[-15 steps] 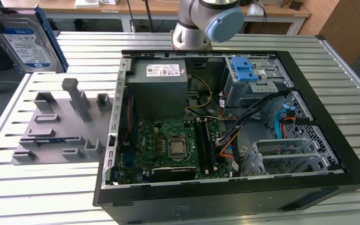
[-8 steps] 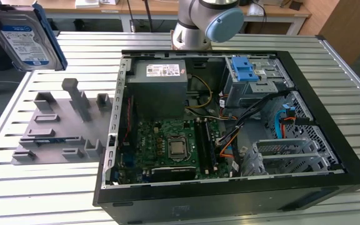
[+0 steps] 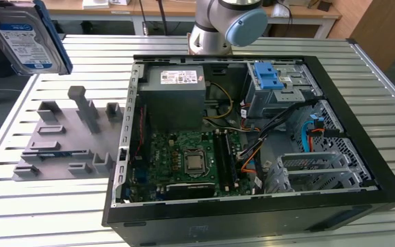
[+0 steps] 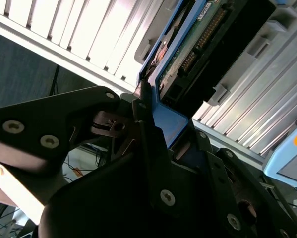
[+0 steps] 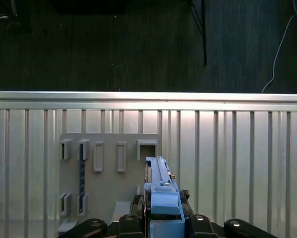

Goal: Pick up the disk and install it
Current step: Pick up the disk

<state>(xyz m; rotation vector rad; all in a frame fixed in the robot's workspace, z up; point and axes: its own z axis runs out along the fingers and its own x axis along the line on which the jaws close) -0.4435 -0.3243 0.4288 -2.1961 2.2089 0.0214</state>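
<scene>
The black gripper squeezes the flat silver-grey disk by its blue plastic frame, probably to hang it clear above the ridged metal table.

I'm working over a counter of ribbed, silver metal slats, which throw back a bright sheen in the first wrist view. Past the counter's edge I see a dark grey floor, with a black cable and a thin white cable lying across it. In the exterior view, beyond the counter's far edge, light wooden desks on pale legs stand in a row. A wooden panel rises by the far corner at the exterior view's right.
</scene>
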